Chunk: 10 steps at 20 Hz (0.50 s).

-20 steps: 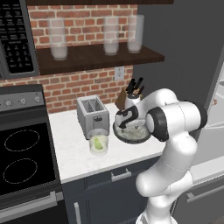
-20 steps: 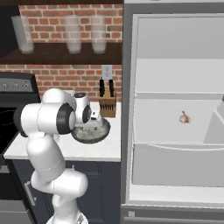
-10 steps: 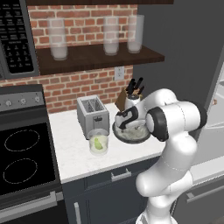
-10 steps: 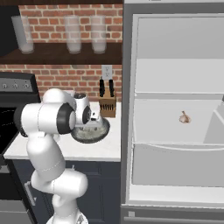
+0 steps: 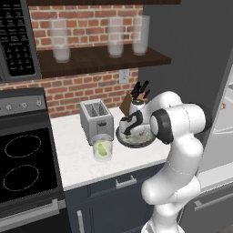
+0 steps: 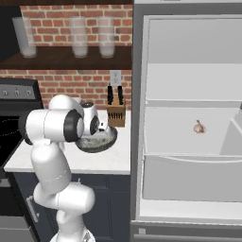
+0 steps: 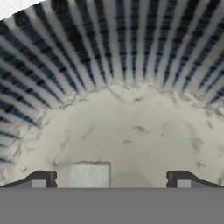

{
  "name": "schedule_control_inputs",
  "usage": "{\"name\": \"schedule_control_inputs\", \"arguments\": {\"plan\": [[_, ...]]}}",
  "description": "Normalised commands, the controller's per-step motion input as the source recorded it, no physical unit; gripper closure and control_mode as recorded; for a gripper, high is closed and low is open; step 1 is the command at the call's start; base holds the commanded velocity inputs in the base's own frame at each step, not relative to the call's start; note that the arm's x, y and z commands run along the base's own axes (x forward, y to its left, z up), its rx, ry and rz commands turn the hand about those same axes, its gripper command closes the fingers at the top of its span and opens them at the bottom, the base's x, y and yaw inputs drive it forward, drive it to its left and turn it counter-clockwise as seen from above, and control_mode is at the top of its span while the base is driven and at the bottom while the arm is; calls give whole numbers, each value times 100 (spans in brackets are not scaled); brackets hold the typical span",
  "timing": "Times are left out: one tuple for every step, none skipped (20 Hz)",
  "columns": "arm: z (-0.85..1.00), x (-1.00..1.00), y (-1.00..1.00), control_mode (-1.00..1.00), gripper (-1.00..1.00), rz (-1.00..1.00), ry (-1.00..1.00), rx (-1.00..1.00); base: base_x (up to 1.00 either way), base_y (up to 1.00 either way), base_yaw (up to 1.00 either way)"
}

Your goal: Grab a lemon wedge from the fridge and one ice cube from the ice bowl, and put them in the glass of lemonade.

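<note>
Fridge (image 6: 189, 118) stands open at the right of the surface (image 5: 77, 154), and on that surface the ice bowl (image 5: 136, 136) sits just beside the glass of lemonade (image 5: 103, 148). The pincer (image 7: 111, 178), jaws spread wide and empty, hangs low inside the bowl over one ice cube (image 7: 89, 175). Judging by this, the ice pick-up is in hand; next it must drop and close on that cube.

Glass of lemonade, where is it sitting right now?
In the left base view the glass of lemonade stands on the counter, just in front of the toaster and left of the ice bowl.
</note>
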Motion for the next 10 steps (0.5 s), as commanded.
{"name": "schedule_control_inputs", "arguments": {"plan": [[0,0,0,-100,-100,0,2,0,0,0,0],[0,0,0,-100,-100,0,0,0,0,0,0],[0,0,0,-100,-100,0,0,0,0,0,0],[0,0,0,-100,-100,0,0,0,0,0,0],[0,0,0,-100,-100,0,0,0,0,0,0],[0,0,0,-100,-100,0,0,0,0,0,0],[0,0,0,-100,-100,0,0,0,0,0,0],[0,0,0,-100,-100,0,0,0,0,0,0],[0,0,0,-100,-100,0,0,0,0,0,0],[0,0,0,-100,-100,0,0,0,0,0,0]]}}
